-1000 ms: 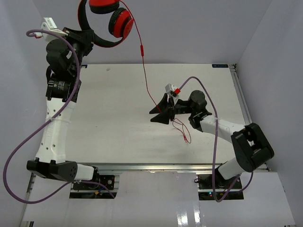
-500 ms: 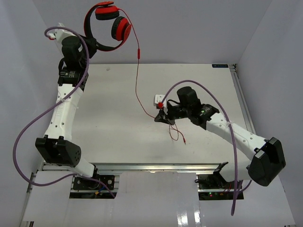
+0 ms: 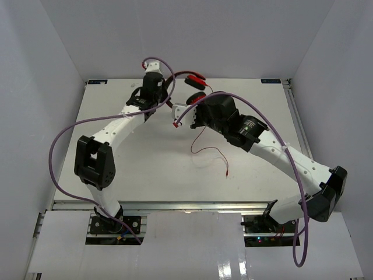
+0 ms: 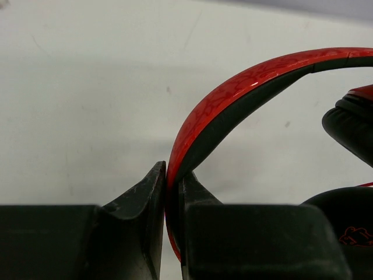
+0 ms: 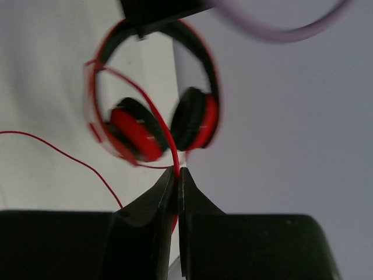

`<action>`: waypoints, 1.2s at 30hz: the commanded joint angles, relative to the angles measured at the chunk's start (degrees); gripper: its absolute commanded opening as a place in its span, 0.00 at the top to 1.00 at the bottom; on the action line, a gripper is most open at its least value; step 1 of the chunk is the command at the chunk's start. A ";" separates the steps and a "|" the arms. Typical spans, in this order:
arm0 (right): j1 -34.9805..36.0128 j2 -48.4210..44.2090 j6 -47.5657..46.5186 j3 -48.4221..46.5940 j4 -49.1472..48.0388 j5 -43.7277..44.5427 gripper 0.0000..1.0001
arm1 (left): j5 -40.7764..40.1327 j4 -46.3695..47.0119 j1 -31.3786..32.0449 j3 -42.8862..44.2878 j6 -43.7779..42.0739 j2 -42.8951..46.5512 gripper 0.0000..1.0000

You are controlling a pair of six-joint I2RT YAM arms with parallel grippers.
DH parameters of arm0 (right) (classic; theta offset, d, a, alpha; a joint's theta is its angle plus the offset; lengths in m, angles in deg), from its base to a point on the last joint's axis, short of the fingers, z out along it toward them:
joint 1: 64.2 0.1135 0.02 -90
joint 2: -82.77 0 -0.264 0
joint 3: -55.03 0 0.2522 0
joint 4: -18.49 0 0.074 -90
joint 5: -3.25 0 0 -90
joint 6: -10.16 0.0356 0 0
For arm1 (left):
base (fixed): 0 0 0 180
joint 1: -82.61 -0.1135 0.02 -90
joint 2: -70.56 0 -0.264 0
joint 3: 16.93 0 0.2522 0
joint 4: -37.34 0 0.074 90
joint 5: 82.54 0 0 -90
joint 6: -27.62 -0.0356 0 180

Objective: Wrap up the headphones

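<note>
Nearest, the loose end of the cable is trailed over the table at frame centre. Further up, the cable is pinched in the closed right tool. Beyond, the headband is clamped in the shut left tool, the headphones held at upper centre. Winding is judged underway; the next loop must be carried round them. Little room is left by the far edge

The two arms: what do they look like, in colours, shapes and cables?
The left arm and the right arm have white tube-like links joined by bulky black joints. A thick purple cable loops along each. The left gripper and right gripper have matte black, wedge-shaped fingers.
</note>
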 commanded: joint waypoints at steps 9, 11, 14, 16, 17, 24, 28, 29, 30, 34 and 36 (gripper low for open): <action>-15.84 -1.12 0.04 -2.32 -11.43 -4.39 0.92 | 9.25 5.17 3.11 -19.14 -13.69 14.91 1.00; -18.21 -0.75 2.55 -0.80 -13.53 -7.62 0.92 | 15.49 3.68 3.51 -20.39 -15.14 16.64 1.00; -20.60 1.47 5.58 0.28 -16.01 -10.31 0.92 | 22.00 3.05 3.84 -23.60 -15.43 21.41 1.00; -23.32 2.91 9.68 -0.57 -16.25 -12.18 0.92 | 25.75 3.05 3.93 -25.03 -14.83 24.19 1.00; -24.44 3.76 11.60 -0.99 -16.20 -15.25 0.92 | 27.72 2.95 3.98 -25.56 -14.72 25.73 1.00; -28.29 7.55 24.53 -0.24 -16.20 -24.09 0.92 | 33.63 0.69 4.10 -24.75 -12.61 34.94 1.00; -34.46 5.55 38.22 6.95 -21.51 -39.92 0.92 | 29.88 0.28 4.09 -21.23 -10.82 37.41 1.00; -36.05 4.02 42.77 11.36 -27.72 -44.75 0.92 | 29.33 -0.54 4.10 -19.55 -10.56 37.30 1.00; -37.03 2.30 46.49 15.09 -33.13 -49.49 0.92 | 28.92 -1.29 4.10 -18.23 -10.43 37.11 1.00; -37.74 1.59 52.87 21.72 -42.07 -60.05 0.92 | 28.34 -1.90 4.10 -14.28 -9.28 36.02 1.00; -37.74 1.46 55.78 24.38 -45.77 -62.66 0.92 | 28.29 -1.82 4.10 -12.13 -8.41 35.20 1.00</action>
